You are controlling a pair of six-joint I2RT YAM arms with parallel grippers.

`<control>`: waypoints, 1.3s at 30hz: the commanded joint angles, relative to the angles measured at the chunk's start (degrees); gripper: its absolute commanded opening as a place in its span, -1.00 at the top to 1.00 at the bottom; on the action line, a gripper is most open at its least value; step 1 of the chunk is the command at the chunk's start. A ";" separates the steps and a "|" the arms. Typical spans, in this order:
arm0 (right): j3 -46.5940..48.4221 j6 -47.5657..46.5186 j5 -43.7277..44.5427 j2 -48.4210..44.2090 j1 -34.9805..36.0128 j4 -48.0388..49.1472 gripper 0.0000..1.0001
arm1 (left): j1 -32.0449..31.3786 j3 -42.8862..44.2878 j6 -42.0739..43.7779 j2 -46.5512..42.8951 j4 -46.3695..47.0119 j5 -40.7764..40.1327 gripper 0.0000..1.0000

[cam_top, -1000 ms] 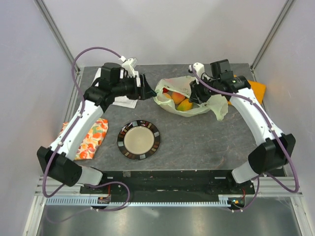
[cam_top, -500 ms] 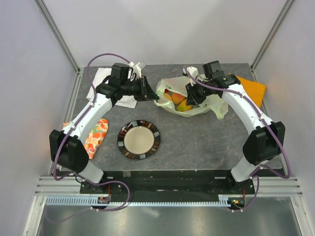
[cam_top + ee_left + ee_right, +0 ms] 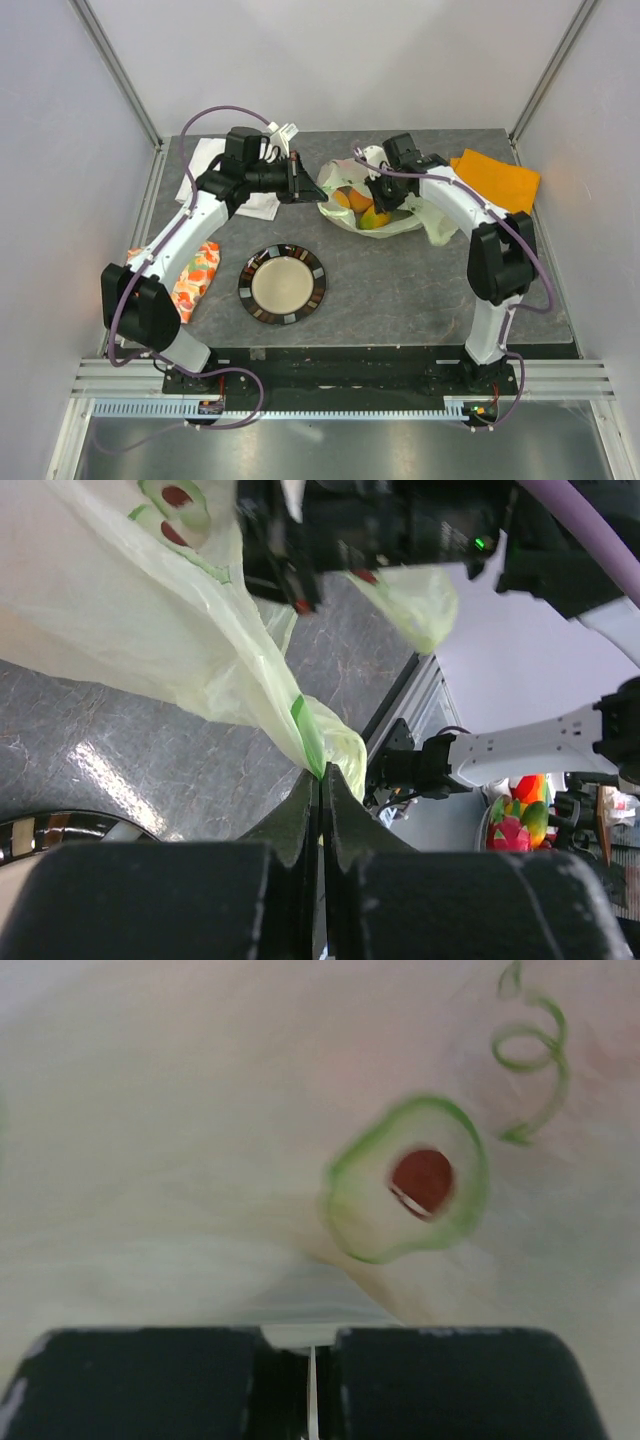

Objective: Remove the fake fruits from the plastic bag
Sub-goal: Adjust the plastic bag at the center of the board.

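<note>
The pale-green plastic bag (image 3: pixel 400 210) lies at the back of the table, its mouth facing up. Inside the mouth show three fake fruits, two orange ones (image 3: pixel 358 198) and a yellow-green one (image 3: pixel 375 216); any others are hidden. My left gripper (image 3: pixel 300 180) is shut on the bag's left rim. In the left wrist view a fold of the bag (image 3: pixel 150 610) runs into the shut left gripper (image 3: pixel 320 775). My right gripper (image 3: pixel 376 192) sits in the right part of the mouth. In the right wrist view the bag's film (image 3: pixel 300 1160) fills the frame and is pinched in the shut right gripper (image 3: pixel 310 1345).
A dark-rimmed plate (image 3: pixel 282 284) sits in front of the bag. An orange-floral cloth (image 3: pixel 190 280) lies at the left edge, a white folded cloth (image 3: pixel 212 172) at the back left, and a flat orange cloth (image 3: pixel 500 175) at the back right.
Both grippers have shut on the bag's film. The right arm came down to the bag's mouth. The left gripper edged right onto the rim.
</note>
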 commanded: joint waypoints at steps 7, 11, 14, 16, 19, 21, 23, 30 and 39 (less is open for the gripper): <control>23.10 0.03 22.28 14.43 -4.20 10.72 0.80 | 1.43 0.70 5.12 -2.81 1.85 0.67 0.97; 21.10 -4.19 15.68 14.10 -4.47 5.81 0.22 | 1.43 1.40 5.12 -1.50 2.20 -0.22 0.97; 15.49 -5.33 16.01 12.52 -4.64 5.18 0.16 | 1.43 1.93 4.69 -0.36 2.55 -0.48 0.97; 11.44 -5.78 16.10 11.11 -4.82 5.61 0.16 | 1.43 2.37 4.42 0.26 2.64 -0.57 0.97; 8.27 -5.95 16.71 10.23 -5.26 6.58 0.17 | 1.43 2.72 4.24 0.88 2.99 -0.57 0.97; 6.95 -5.78 18.90 10.14 -5.35 8.07 0.17 | 1.43 2.90 4.07 1.58 3.08 -0.57 0.96; 6.51 -5.43 20.05 10.40 -5.78 9.13 0.16 | 1.52 3.25 3.89 2.28 3.17 -0.66 0.97; 5.81 -5.69 23.04 10.14 -7.37 10.71 0.16 | 1.52 4.21 4.16 3.34 3.08 0.40 0.97; 8.61 -6.40 25.60 12.60 -8.60 16.68 0.13 | 1.43 7.55 5.47 5.88 2.20 0.48 0.97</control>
